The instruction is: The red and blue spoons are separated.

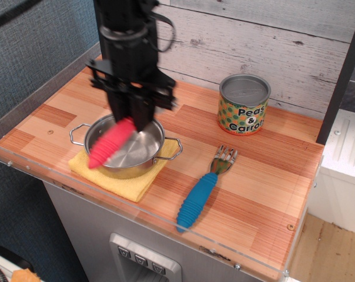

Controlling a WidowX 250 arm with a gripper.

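My gripper [133,120] is shut on the red spoon [110,144]. It holds it by the head end, with the ribbed red handle slanting down to the left over the steel pot [126,147]. The spoon's metal bowl is hidden between the fingers. The blue-handled utensil [200,197] lies flat on the wooden counter at the front right. Its metal fork tines [224,157] point toward the back. It is well apart from the red spoon and the gripper.
The steel pot sits on a yellow cloth [116,179] at the front left. A "Peas & Carrots" can [244,104] stands at the back right. A clear acrylic rim [166,226] edges the counter. A dark post [110,41] stands at the back left.
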